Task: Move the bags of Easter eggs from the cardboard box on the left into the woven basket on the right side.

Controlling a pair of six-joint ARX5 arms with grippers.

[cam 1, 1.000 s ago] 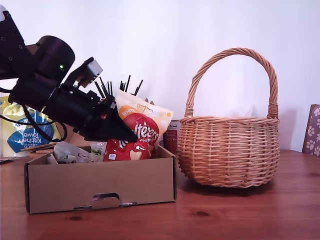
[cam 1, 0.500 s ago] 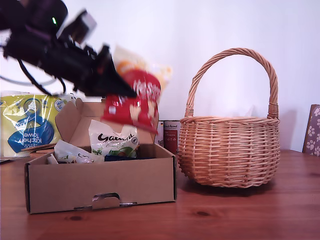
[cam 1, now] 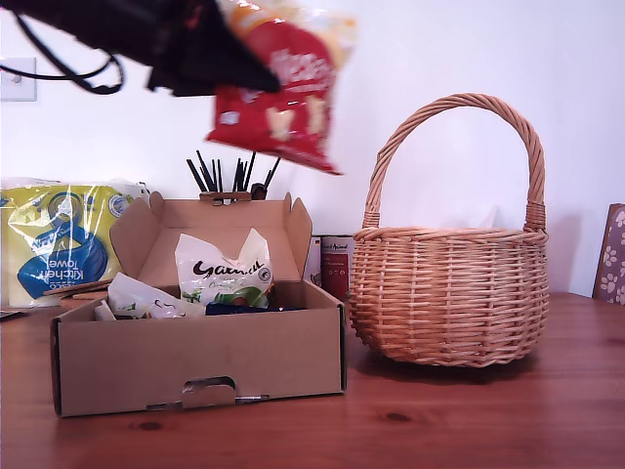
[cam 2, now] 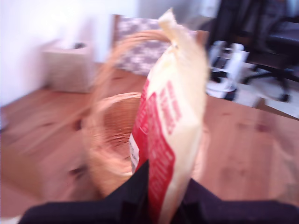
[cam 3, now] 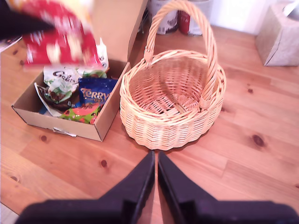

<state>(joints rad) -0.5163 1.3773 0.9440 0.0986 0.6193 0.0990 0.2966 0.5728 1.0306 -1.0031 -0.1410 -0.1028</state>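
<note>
My first gripper (cam 2: 156, 205) is gripping the red bag (cam 1: 283, 93), jaws clamped on its edge; the bag is hanging high above the box (cam 1: 195, 357), toward the exterior view's left of the basket (cam 1: 449, 293). My second gripper (cam 3: 155, 186) is hovering over the table (cam 3: 261, 154), jaws together, holding nothing. Other bags are lying in the box: a white one (cam 1: 223, 274), a blue one (cam 3: 95, 91).

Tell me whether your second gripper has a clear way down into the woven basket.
Probably yes: my second gripper hovers empty just outside the woven basket. Its mouth looks empty; only the arched handle spans it.
</note>
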